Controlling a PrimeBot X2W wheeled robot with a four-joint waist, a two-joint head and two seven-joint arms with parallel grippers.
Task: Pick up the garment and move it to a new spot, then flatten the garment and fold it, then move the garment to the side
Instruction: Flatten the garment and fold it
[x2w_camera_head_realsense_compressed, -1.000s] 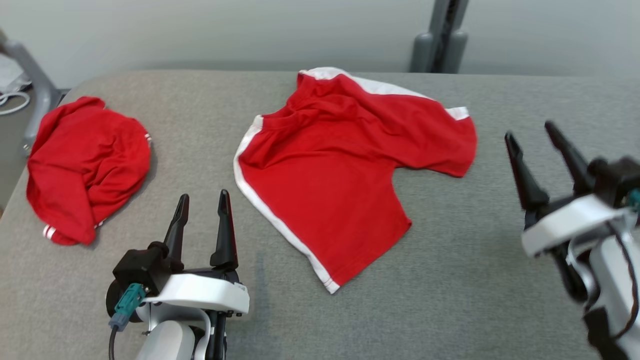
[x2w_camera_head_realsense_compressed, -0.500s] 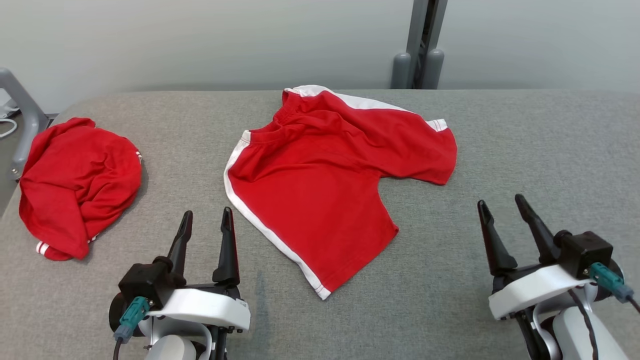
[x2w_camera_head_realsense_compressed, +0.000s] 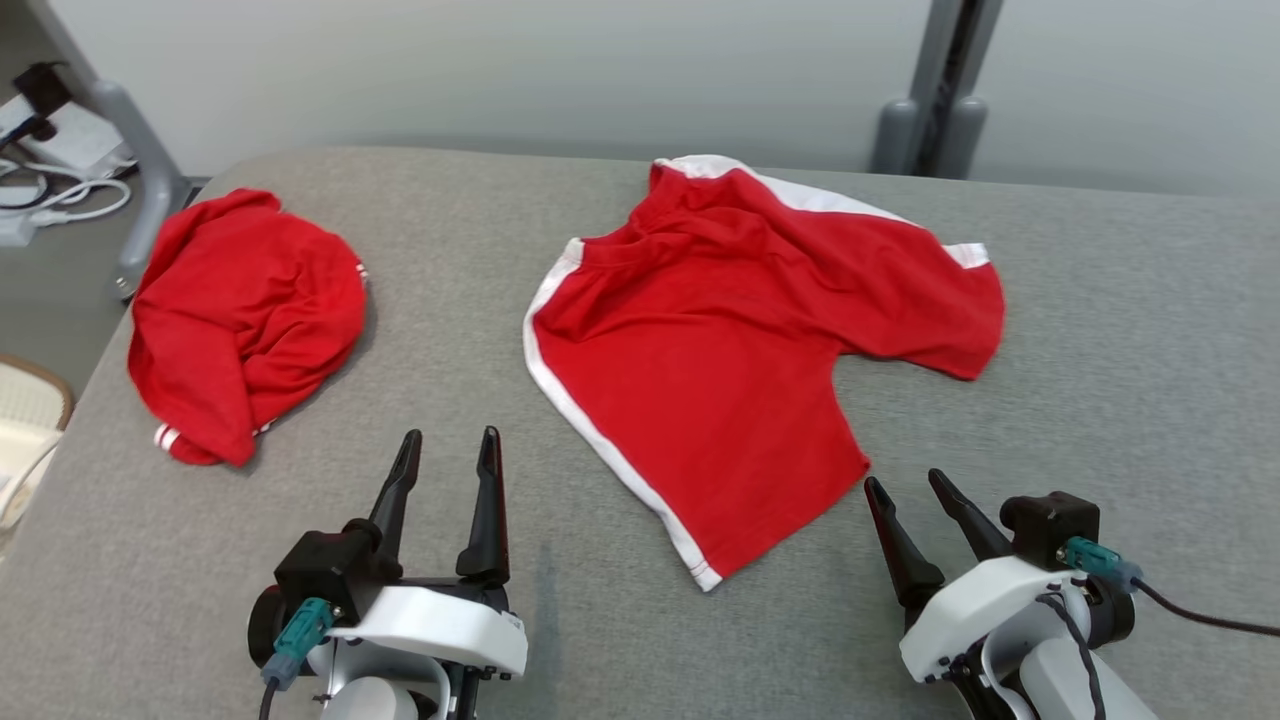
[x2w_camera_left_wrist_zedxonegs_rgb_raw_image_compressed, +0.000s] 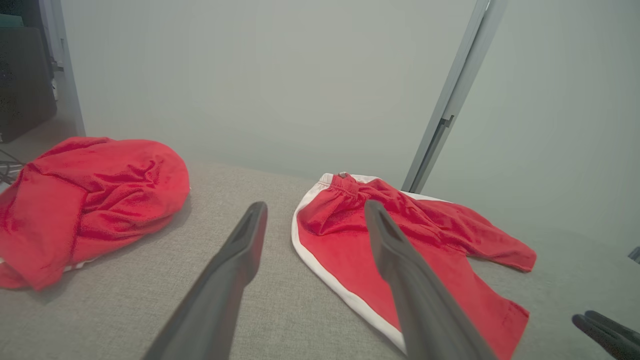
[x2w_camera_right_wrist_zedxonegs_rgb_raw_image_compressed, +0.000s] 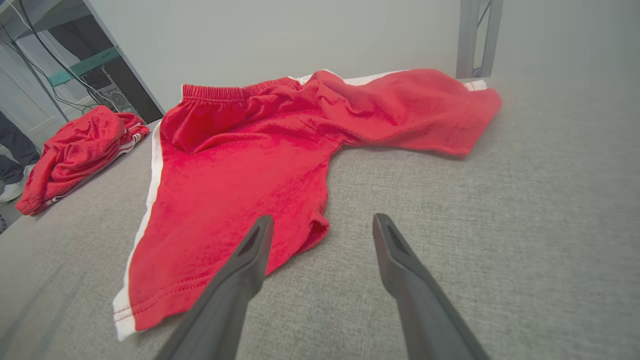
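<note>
The garment (x2w_camera_head_realsense_compressed: 700, 350), red shorts with white side stripes, lies partly spread in the middle of the grey padded table (x2w_camera_head_realsense_compressed: 1100, 350). One leg points toward me and the other reaches right. In the left wrist view the garment (x2w_camera_left_wrist_zedxonegs_rgb_raw_image_compressed: 450, 235) lies ahead and to the right. My right gripper (x2w_camera_head_realsense_compressed: 905, 480) is open just right of the near leg's hem, a little above the table. The right wrist view shows the garment (x2w_camera_right_wrist_zedxonegs_rgb_raw_image_compressed: 240, 160) ahead of the open right gripper (x2w_camera_right_wrist_zedxonegs_rgb_raw_image_compressed: 322, 217). My left gripper (x2w_camera_head_realsense_compressed: 451, 434) is open over bare table left of the shorts, as the left wrist view (x2w_camera_left_wrist_zedxonegs_rgb_raw_image_compressed: 316, 205) confirms.
A second red garment (x2w_camera_head_realsense_compressed: 245, 310) lies bunched at the table's left end. A grey post (x2w_camera_head_realsense_compressed: 935, 110) stands behind the table. A frame leg (x2w_camera_head_realsense_compressed: 140, 190), cables and a pale basket (x2w_camera_head_realsense_compressed: 30, 420) are off the left edge. A person's leg (x2w_camera_right_wrist_zedxonegs_rgb_raw_image_compressed: 10, 165) stands far left.
The head camera has shifted. My right gripper has come down from a raised spot at the far right to beside the near leg's hem. The left gripper and both garments have stayed put.
</note>
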